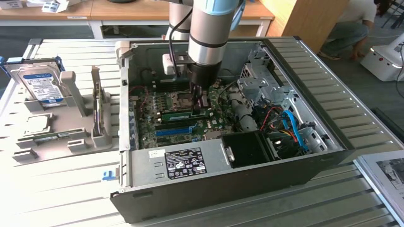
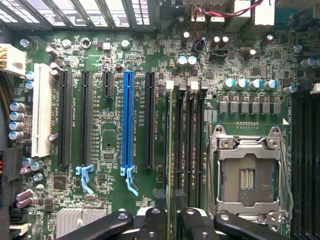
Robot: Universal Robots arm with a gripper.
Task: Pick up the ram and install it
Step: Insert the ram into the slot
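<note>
The gripper [image 1: 199, 107] hangs low inside the open computer case [image 1: 328, 142], right over the motherboard [image 1: 151, 118]. Its black fingers [image 2: 199, 225] stand moderately apart and straddle the ram [image 1: 177, 114] without pinching it. A sliver of space shows on either side of the stick. The ram is directly beneath the fingertips, standing on edge in a memory slot. In the exterior view it is a long, narrow green strip with darker patches along its face, and it runs from under the gripper toward the exterior view's left. From the wrist camera the ram [image 2: 171, 150] appears edge-on as a thin green line leading straight away from the gripper [image 2: 172, 222], with dark empty memory slots [image 2: 192, 145] alongside it and pale latches at their far ends. Just beside the gripper on one side is the open CPU socket [image 2: 248, 177] with its metal frame. On the other side are black expansion slots [image 2: 149, 120], then the blue slot [image 2: 128, 117] and, farther off, a white one [image 2: 41, 115]. In the exterior view the power supply [image 1: 183, 163] lies nearer the camera than the gripper. Well away, outside the case on the exterior view's left, a grey fixture [image 1: 82, 137] holds a hard drive [image 1: 41, 82] and a small square processor chip [image 1: 35, 124].
</note>
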